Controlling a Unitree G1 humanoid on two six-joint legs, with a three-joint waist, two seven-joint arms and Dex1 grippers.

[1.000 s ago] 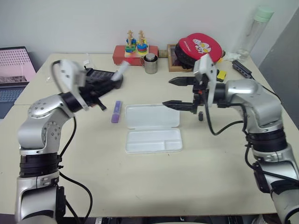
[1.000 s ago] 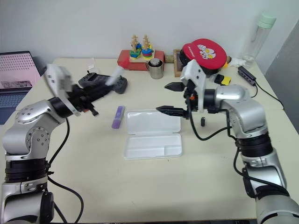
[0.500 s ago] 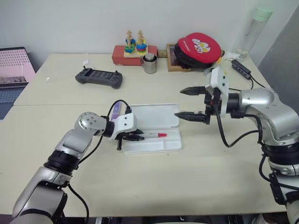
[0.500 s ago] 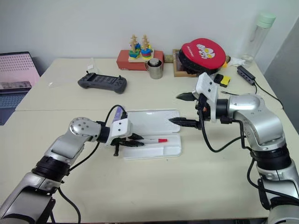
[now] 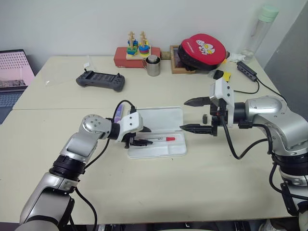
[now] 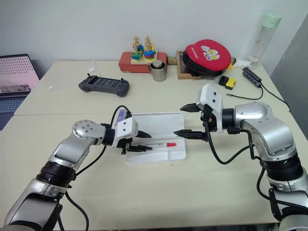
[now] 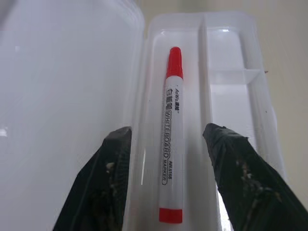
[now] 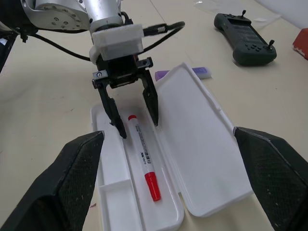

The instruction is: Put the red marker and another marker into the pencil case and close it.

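We record the pencil case (image 5: 159, 118) as plain white throughout, tray and lid alike. The red marker (image 7: 172, 139) has a white barrel with black lettering, a red cap and a red end band. The other marker (image 8: 199, 72) is lilac-purple. Both grippers carry black fingers (image 8: 150, 98) on white mounts. The game controller (image 5: 100, 80) is dark grey; the table (image 5: 154, 192) is pale cream.

I see a dark controller (image 5: 100, 80) lying on the table (image 5: 159, 192). Taking the steel cup (image 5: 153, 66) as my landmark: the red box (image 5: 129, 57) with stacking toys sits just left of it, the red pouch (image 5: 204, 48) to its right, the bottle (image 5: 258, 30) far right. A laptop (image 5: 13, 72) is far left.
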